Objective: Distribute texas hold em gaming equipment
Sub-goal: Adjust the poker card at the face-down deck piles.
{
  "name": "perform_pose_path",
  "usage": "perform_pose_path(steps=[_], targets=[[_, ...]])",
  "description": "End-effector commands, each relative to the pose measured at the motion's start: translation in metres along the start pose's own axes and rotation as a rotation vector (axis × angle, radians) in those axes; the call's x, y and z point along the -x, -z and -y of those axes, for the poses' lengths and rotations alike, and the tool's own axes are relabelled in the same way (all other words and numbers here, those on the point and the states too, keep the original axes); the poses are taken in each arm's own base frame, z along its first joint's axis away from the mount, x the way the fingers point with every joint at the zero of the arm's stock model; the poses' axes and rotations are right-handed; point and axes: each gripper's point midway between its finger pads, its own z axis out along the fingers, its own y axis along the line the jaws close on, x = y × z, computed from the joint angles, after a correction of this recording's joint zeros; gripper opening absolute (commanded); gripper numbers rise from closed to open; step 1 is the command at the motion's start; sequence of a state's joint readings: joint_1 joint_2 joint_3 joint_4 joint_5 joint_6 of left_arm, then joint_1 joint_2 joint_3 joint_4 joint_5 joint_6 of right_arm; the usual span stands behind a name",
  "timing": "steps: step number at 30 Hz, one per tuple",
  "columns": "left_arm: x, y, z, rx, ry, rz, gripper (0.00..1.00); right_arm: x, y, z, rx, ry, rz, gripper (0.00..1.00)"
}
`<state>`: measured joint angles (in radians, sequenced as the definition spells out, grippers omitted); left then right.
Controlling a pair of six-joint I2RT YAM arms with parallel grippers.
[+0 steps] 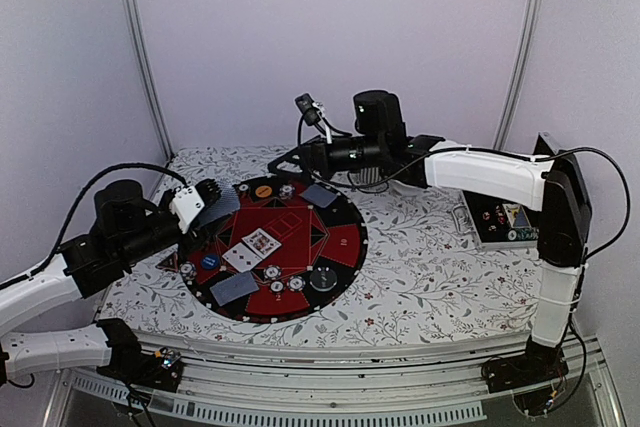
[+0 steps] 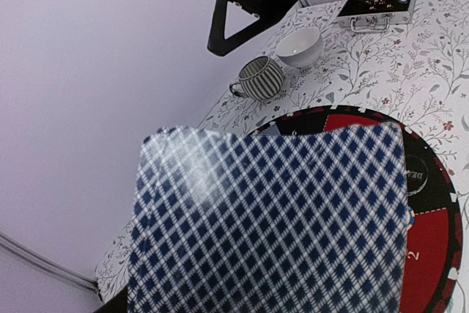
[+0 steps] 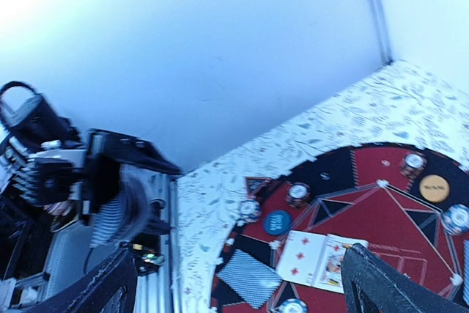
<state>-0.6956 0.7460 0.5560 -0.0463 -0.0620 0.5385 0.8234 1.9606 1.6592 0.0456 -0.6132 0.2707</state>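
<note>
Over the left rim of the round mat [image 1: 345, 242]: left gripper [image 1: 208, 199], partway closed on a deck of cards [image 1: 222, 205], deck tilted and clear of the surface. Seen from the left wrist, checked blue-and-white backs filling the lower half of the view, fingers hidden behind them.

Above the far edge of the mat: right gripper [image 3: 238, 273], spread wide, nothing between its fingers [image 3: 381, 287], hanging clear of the cloth.

On the mat, near the middle: two face-up cards [image 1: 252, 247], side by side and touching. Toward the far right: one face-down card [image 1: 318, 194]. Toward the near left: another face-down card [image 1: 234, 288].

By the far rim: orange chip [image 1: 263, 190] with a white chip [image 1: 287, 190] just beside it. By the left rim: blue chip [image 1: 209, 261], second white chip [image 1: 187, 268] just outside it. Toward the near rim: three pale chips [image 1: 277, 285] close together, black chip [image 1: 322, 279] to their right, larger than the rest.

Beyond the mat, on the flowered tablecloth [image 1: 430, 277]: striped cup [image 2: 260, 78] and white bowl [image 2: 300, 48] just beside each other. Near the right edge of the table: small metal case [image 1: 505, 222], well apart from the mat.
</note>
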Motion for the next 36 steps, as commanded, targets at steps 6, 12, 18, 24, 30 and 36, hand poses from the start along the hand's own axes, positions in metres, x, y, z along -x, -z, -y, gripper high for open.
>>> perform_pose_path(steps=[6, 12, 18, 24, 30, 36], targets=[[0.002, -0.002, 0.004, -0.017, -0.015, 0.007, 0.53, -0.005, -0.030, -0.083, 0.280, 0.003, -0.043, 0.99], [0.003, -0.001, 0.003, -0.014, -0.017, 0.010, 0.53, -0.021, -0.067, -0.053, 0.133, -0.057, -0.127, 0.99], [0.004, 0.000, 0.002, -0.008, -0.016, 0.018, 0.53, -0.027, -0.081, -0.055, 0.146, -0.060, -0.159, 1.00], [0.005, 0.000, 0.001, -0.006, -0.016, 0.019, 0.53, -0.037, -0.084, -0.043, 0.092, -0.087, -0.187, 0.97], [0.006, 0.002, 0.001, -0.002, -0.016, 0.025, 0.53, -0.027, -0.072, -0.043, 0.053, -0.040, -0.179, 0.88], [0.004, 0.001, 0.000, 0.001, -0.015, 0.020, 0.53, -0.024, -0.068, -0.055, 0.099, -0.031, -0.198, 0.77]])
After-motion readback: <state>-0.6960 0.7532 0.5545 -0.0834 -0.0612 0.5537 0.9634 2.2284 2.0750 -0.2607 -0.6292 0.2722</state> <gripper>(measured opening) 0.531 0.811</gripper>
